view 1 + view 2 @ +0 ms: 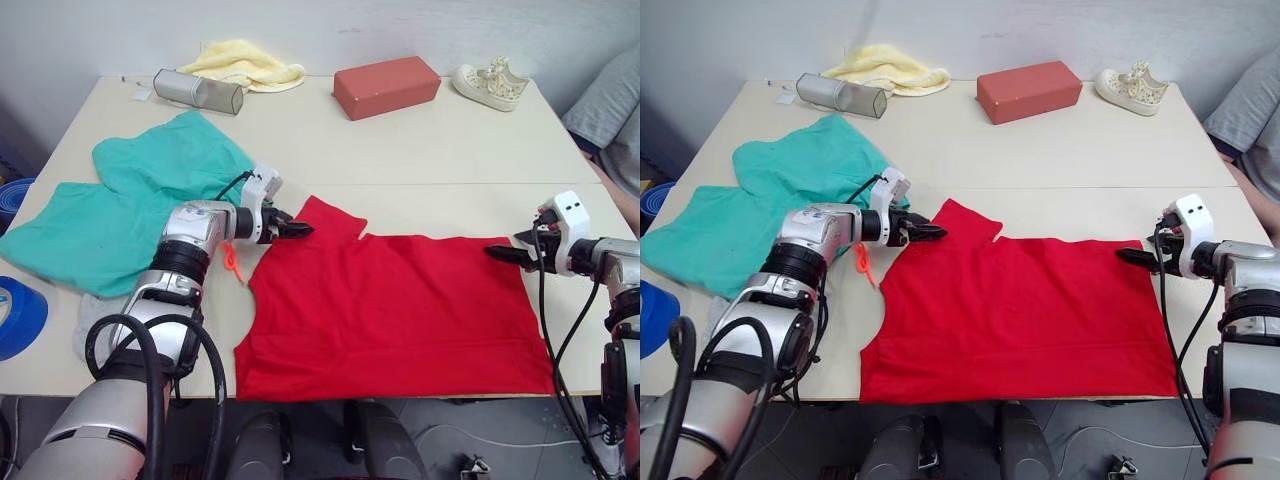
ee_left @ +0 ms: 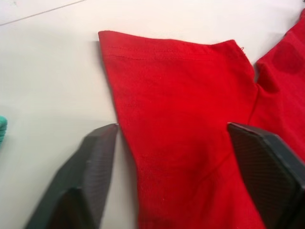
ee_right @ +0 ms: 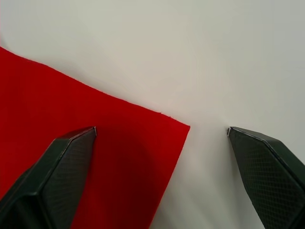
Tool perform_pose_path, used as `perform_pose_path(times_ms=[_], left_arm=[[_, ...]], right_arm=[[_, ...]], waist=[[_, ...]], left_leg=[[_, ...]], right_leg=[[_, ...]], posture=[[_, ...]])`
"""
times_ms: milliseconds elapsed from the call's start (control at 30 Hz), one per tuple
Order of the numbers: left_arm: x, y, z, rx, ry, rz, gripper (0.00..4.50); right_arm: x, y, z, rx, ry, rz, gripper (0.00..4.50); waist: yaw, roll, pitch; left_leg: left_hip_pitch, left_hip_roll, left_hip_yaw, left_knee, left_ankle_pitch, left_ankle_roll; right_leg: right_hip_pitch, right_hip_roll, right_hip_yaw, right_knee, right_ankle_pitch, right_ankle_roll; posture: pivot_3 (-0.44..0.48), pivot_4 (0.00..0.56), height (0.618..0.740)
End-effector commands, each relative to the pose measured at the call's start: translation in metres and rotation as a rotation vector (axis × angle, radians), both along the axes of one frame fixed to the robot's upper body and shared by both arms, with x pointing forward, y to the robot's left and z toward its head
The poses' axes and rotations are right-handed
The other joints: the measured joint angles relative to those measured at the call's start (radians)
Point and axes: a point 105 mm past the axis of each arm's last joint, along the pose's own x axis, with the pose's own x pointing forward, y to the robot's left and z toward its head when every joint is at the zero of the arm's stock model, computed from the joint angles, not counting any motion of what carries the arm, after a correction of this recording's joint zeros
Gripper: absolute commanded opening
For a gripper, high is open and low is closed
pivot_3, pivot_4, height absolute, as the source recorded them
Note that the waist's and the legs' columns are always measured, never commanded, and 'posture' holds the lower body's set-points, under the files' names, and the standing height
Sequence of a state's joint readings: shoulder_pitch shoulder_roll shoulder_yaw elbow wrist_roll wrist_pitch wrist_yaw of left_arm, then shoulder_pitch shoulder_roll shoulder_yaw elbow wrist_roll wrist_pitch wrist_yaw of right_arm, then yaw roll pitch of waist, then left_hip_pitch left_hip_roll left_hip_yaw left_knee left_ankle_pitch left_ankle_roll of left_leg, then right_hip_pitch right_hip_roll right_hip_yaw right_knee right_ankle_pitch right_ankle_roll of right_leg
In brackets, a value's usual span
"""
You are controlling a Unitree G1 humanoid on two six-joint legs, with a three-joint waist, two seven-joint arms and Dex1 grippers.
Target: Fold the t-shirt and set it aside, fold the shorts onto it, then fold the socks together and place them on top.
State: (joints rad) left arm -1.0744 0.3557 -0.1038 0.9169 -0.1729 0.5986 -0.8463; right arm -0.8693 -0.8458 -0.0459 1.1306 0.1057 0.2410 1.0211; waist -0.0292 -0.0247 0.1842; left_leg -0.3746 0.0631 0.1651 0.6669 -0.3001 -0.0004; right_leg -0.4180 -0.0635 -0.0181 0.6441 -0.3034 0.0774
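Two pincers reach over the cream worktop (image 1: 420, 150), one at each side of the t-shirt (image 1: 400, 310). The red t-shirt lies flat at the near edge, around 6 o'clock, and takes up most of the front of the worktop. The left pincer (image 1: 296, 230) is at the shirt's sleeve, near 10 o'clock of the shirt. In the left wrist view its two black fingers (image 2: 90, 176) are spread wide, one on the bare worktop and one over the red cloth, with the sleeve between them. The right pincer (image 1: 503, 253) is at the shirt's far right corner, about 2 o'clock of the shirt. Its fingers (image 3: 57, 176) are also spread wide, one over the red corner and one over the bare worktop.

A light grey sock (image 1: 90, 325) peeks out at the near left edge, partly behind the left arm. The teal shorts (image 1: 130, 200) lie spread out at 9 to 10 o'clock, with the orange drawstring (image 1: 233, 262) poking out beside the shirt.

Farther back, at 11 o'clock, sit a silver case (image 1: 198, 91) and a pale yellow cloth (image 1: 245, 63). At 12 o'clock is a red-brown block (image 1: 386, 86), and at 1 o'clock a white sneaker (image 1: 491, 84). A person's grey sleeve (image 1: 610, 115) shows at the far right.
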Motion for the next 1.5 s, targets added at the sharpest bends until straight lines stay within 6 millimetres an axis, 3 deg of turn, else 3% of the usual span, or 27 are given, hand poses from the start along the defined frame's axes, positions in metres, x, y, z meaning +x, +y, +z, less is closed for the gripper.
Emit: perform_pose_path(times_ms=[33, 267, 367, 633, 733, 867, 1033, 1333, 1500], left_arm=[[-0.004, -0.01, -0.01, 0.027, 0.005, -0.05, 2.27], [-0.003, -0.011, -0.014, 0.008, -0.016, -0.033, 0.0], [-0.002, -0.007, -0.014, -0.003, -0.051, -0.029, 0.0], [0.002, -0.005, 0.011, -0.084, -0.262, -0.039, 0.0], [-0.003, -0.003, 0.03, -0.113, -0.43, -0.068, 0.0], [-0.013, 0.001, 0.035, -0.07, -0.57, -0.117, 0.0], [-0.024, 0.008, 0.045, -0.107, -0.665, -0.112, 0.0], [-0.041, 0.026, 0.019, 0.029, -0.7, -0.161, 0.0], [-0.05, 0.032, 0.007, 0.08, -0.73, -0.189, 0.0]], right_arm=[[0.002, 0.0, 0.005, 0.005, -0.029, -0.003, 3.59], [0.001, 0.001, 0.007, 0.022, -0.052, 0.024, 1.11], [-0.001, 0.003, 0.01, 0.039, -0.078, 0.049, 0.04], [-0.005, 0.0, 0.024, 0.008, -0.222, 0.101, 0.04], [-0.016, -0.003, 0.026, -0.02, -0.26, 0.153, 0.04], [-0.027, -0.007, 0.033, -0.042, -0.345, 0.187, 0.04], [-0.047, -0.008, 0.026, -0.089, -0.403, 0.259, 0.04], [-0.065, -0.007, 0.026, -0.069, -0.493, 0.284, 0.04], [-0.08, -0.007, 0.012, -0.125, -0.493, 0.323, 0.04]], waist=[[0.0, 0.0, 0.0], [-0.003, 0.0, 0.0], [-0.003, 0.0, 0.0], [-0.007, 0.0, 0.0], [-0.005, 0.0, 0.0], [-0.004, 0.0, 0.0], [-0.003, 0.0, 0.0], [-0.008, 0.0, 0.0], [-0.004, 0.0, 0.0]], left_leg=[[0.0, 0.0, 0.0, 0.0, 0.0, 0.0], [0.0, 0.001, 0.001, 0.0, 0.0, -0.001], [0.0, 0.001, 0.001, 0.0, 0.0, -0.001], [0.0, 0.001, 0.001, 0.0, 0.0, -0.001], [0.0, 0.002, 0.001, -0.001, -0.001, -0.001], [0.0, 0.002, 0.003, -0.001, -0.001, -0.002], [0.002, 0.002, 0.004, -0.001, -0.001, -0.001], [0.005, 0.003, 0.006, -0.002, -0.001, -0.001], [0.005, 0.003, 0.006, -0.002, -0.002, 0.0]], right_leg=[[0.0, 0.0, 0.0, 0.0, 0.0, 0.0], [0.0, 0.0, 0.0, 0.0, 0.0, 0.0], [0.0, 0.0, 0.0, 0.0, 0.0, 0.0], [0.0, 0.0, 0.001, 0.0, 0.0, 0.0], [-0.001, 0.0, 0.001, -0.001, 0.0, 0.0], [-0.001, 0.001, 0.002, -0.001, 0.0, 0.0], [0.0, 0.001, 0.004, 0.0, 0.0, 0.0], [0.0, 0.001, 0.007, 0.0, 0.0, 0.0], [0.0, 0.0, 0.008, -0.001, 0.0, 0.0]], posture=[[0.0, 0.15, 0.74], [0.0, 0.15, 0.74], [0.0, 0.15, 0.74], [0.0, 0.15, 0.74], [0.0, 0.15, 0.74], [0.0, 0.15, 0.74], [0.0, 0.15, 0.74], [0.0, 0.15, 0.74], [0.0, 0.15, 0.74]])
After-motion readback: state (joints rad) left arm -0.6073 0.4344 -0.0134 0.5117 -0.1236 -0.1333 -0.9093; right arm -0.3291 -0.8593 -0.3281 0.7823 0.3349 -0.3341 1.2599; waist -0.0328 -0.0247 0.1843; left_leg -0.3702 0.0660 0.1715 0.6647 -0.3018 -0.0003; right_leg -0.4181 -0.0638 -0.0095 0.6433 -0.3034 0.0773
